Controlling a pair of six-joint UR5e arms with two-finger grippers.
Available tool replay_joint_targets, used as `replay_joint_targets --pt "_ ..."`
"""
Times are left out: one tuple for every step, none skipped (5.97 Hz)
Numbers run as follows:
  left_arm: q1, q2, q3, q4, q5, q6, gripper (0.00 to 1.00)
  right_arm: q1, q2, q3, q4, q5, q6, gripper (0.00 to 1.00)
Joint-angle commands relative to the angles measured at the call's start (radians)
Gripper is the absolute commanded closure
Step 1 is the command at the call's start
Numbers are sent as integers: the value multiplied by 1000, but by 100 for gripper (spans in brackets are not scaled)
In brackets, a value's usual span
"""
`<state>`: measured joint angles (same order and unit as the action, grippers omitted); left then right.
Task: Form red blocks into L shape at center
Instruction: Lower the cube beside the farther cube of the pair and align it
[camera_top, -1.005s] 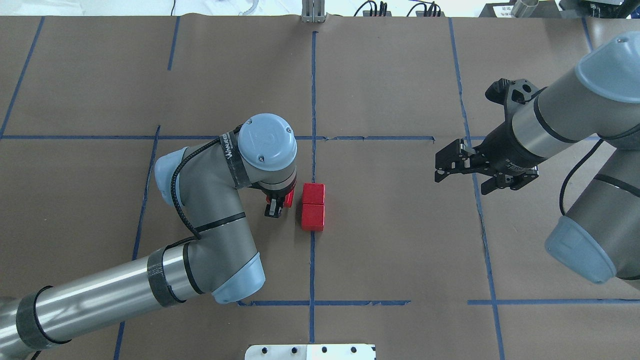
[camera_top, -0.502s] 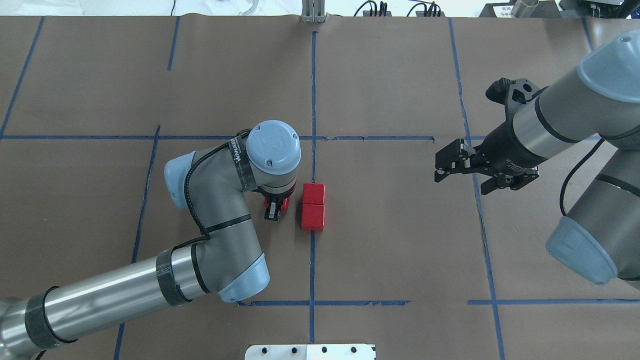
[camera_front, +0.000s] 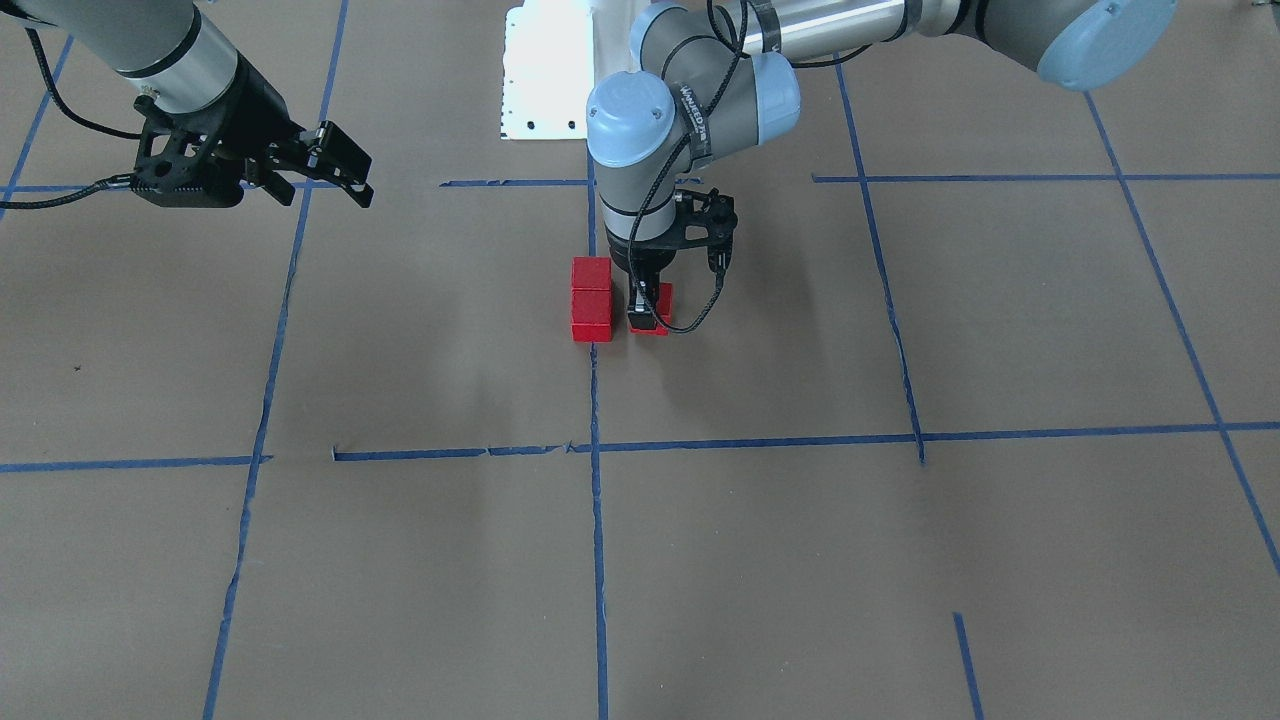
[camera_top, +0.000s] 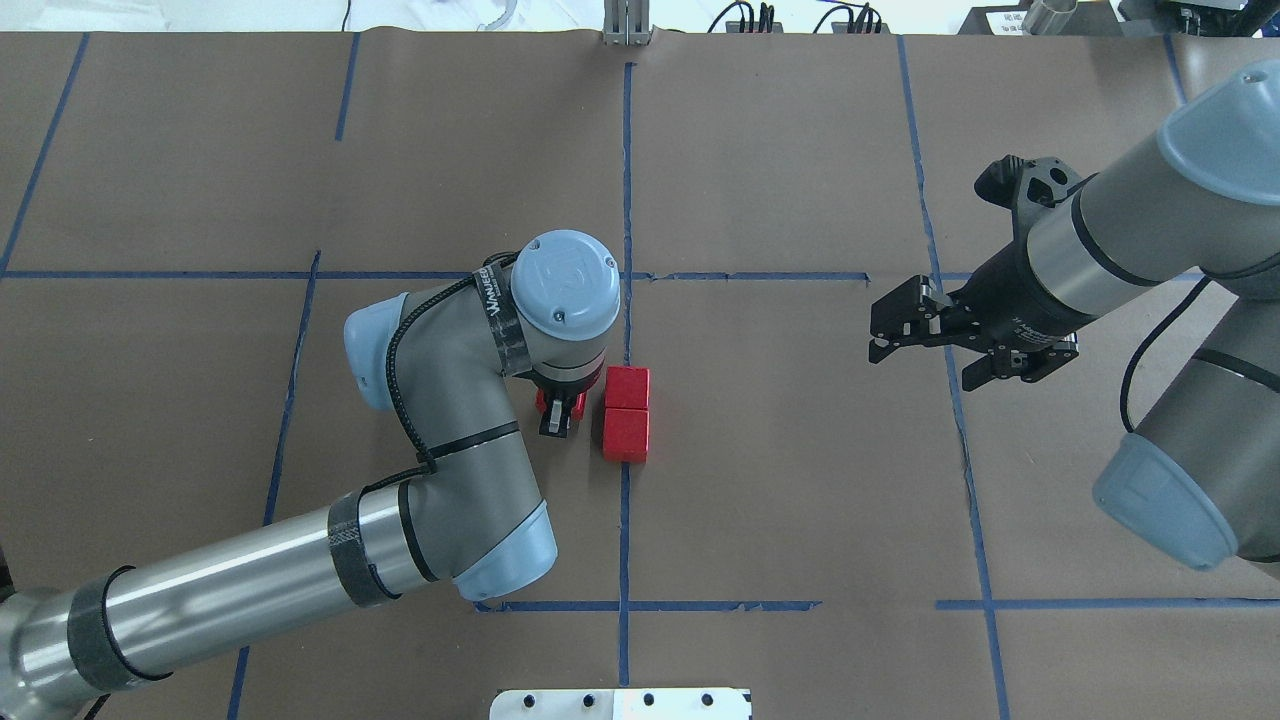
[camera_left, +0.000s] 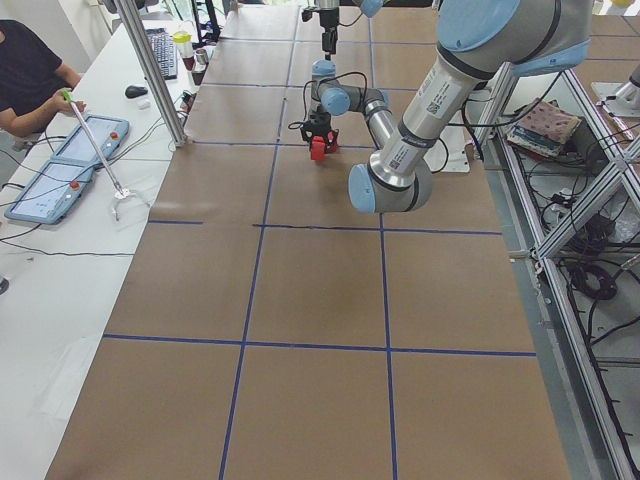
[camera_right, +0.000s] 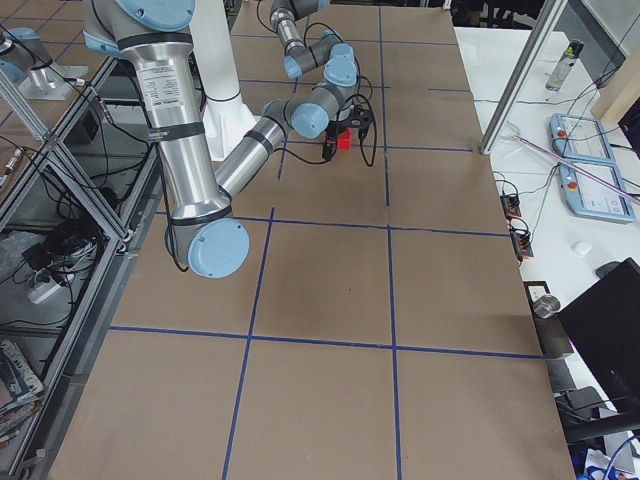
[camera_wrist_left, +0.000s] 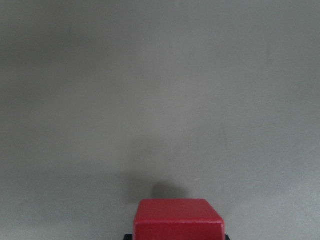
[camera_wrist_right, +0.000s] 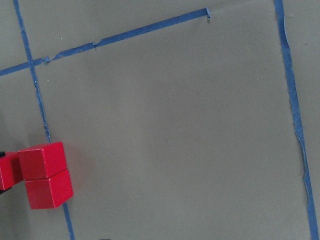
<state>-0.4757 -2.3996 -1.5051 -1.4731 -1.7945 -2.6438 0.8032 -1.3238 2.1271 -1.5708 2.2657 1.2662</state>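
Hardly moved since a second ago, the third block (camera_front: 664, 298) sits pinched in the left claw (camera_top: 558, 414), just beside the two blocks (camera_top: 626, 413) touching at the tabletop's (camera_top: 800, 480) center, while the right claw (camera_top: 885, 330) hangs spread, well apart.

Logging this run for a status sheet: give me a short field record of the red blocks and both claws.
placed pair: touching, on the vertical tape line
third block: in left claw, beside the pair, gap visible
left claw: shut on third block
right claw: open, off to the side, holding nothing
L shape: not yet formed
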Motion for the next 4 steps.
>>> replay_joint_targets --pt "-1 -4 9 4 0 -4 98 -1 0 -1 0 0 2 0" --pt "-3 -12 22 -1 -2 -5 98 -1 0 -2 0 0 1 0" --pt "-4 -27 48 -1 -3 -7 98 -1 0 -4 0 -1 1 0" --pt "-11 -33 51 -1 -3 -21 98 -1 0 -6 0 -2 1 0"
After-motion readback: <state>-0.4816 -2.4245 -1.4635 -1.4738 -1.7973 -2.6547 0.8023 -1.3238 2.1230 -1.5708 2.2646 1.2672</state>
